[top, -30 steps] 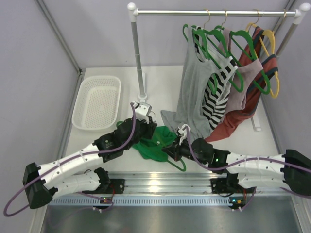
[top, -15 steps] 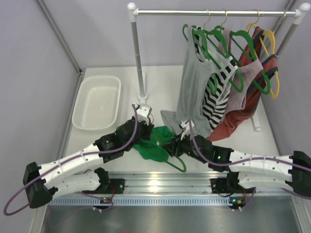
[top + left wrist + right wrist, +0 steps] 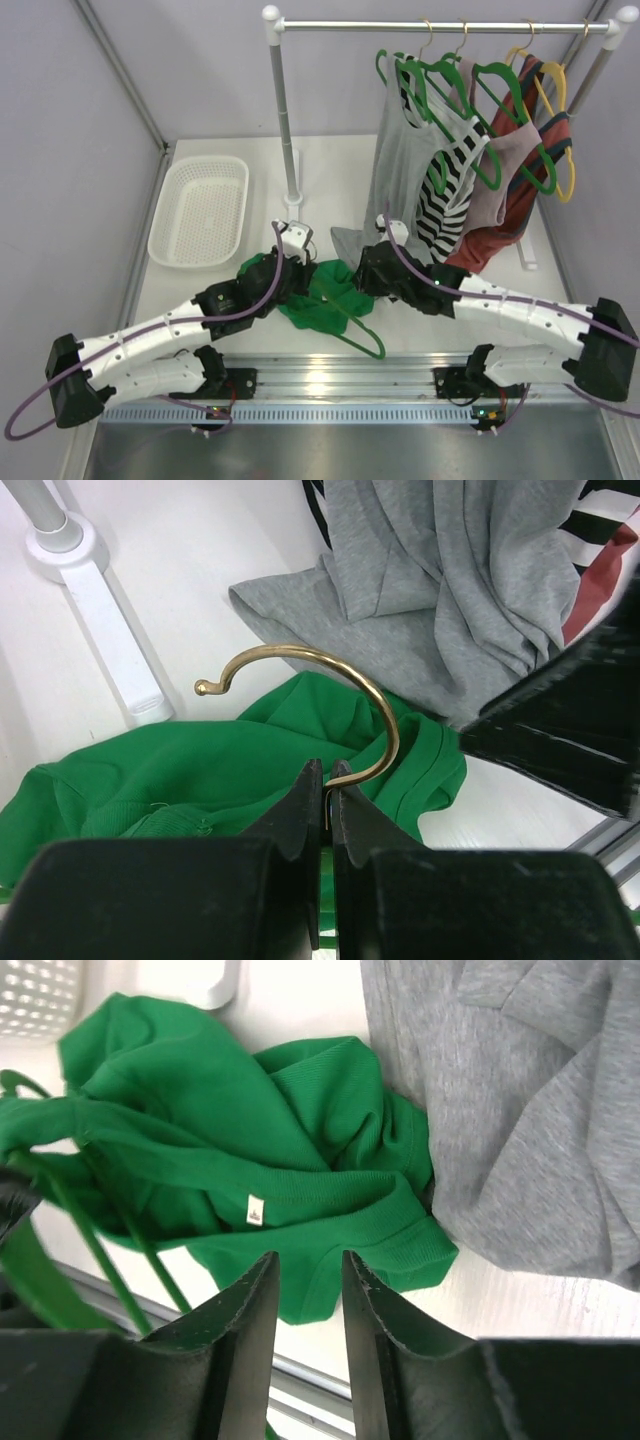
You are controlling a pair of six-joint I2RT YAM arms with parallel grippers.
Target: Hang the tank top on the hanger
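Note:
The green tank top point(image 3: 322, 297) lies crumpled on the table between the two arms. It also shows in the left wrist view point(image 3: 200, 770) and the right wrist view point(image 3: 250, 1130). The green hanger point(image 3: 358, 330) lies partly in the fabric, one arm sticking out toward the near edge; its thin bars show in the right wrist view point(image 3: 110, 1272). My left gripper point(image 3: 325, 780) is shut on the stem of the hanger's brass hook point(image 3: 330, 675). My right gripper point(image 3: 308, 1260) is open and empty, well above the top's ribbed right edge.
A white basket point(image 3: 200, 210) sits at the back left. The rack pole point(image 3: 283, 120) stands behind the top. A grey tank top point(image 3: 395, 200), a striped top point(image 3: 445, 205) and a rust garment point(image 3: 500, 235) hang to the right, the grey hem resting on the table. A metal rail point(image 3: 340, 378) runs along the near edge.
My right gripper has moved away from the near edge toward the back, to the right edge of the green top. The left gripper and hanger shifted slightly.

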